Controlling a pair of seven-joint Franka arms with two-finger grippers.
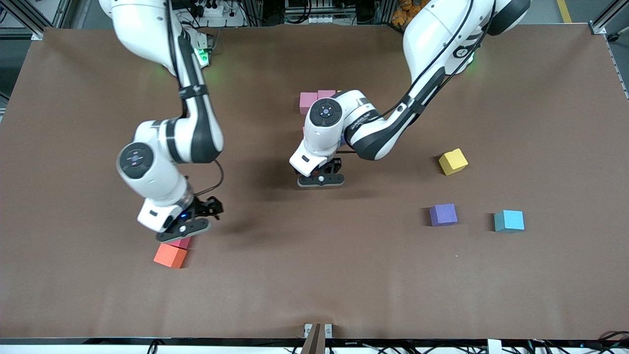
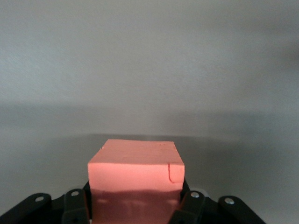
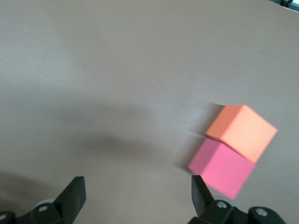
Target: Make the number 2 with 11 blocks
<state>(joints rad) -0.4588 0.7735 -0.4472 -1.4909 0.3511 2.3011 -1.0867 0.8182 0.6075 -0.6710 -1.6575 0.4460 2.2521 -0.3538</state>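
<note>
- Gripping a salmon-red block (image 2: 135, 179) between its jaws, the left gripper (image 1: 320, 180) hangs over the middle of the desk (image 1: 314, 275); the left wrist view shows the cube clamped from both sides with only bare surface around it.
- Just up the desk from that gripper, toward the robots' bases, two pink blocks (image 1: 317, 100) sit side by side and touching; the left arm covers whatever else lies there, so how much of the number 2 is laid out cannot be told.
- The right gripper (image 1: 183, 229) has its jaws spread wide and holding nothing, high over a pink block (image 3: 220, 168) that touches an orange block (image 3: 242, 130); in the front view the orange one lies nearer the camera, the pink one mostly hidden under the gripper.
- Toward the left arm's end of the desk three loose cubes stand well apart from each other: a yellow block (image 1: 452, 162), then, nearer the camera, a purple block (image 1: 443, 215) and a light blue block (image 1: 509, 221).
- Open room: wide bare brown surface lies between the two grippers, along the edge nearest the camera, and at both ends; all blocks sit well in from every edge.
- No readable writing shows on the blocks or the desk.
</note>
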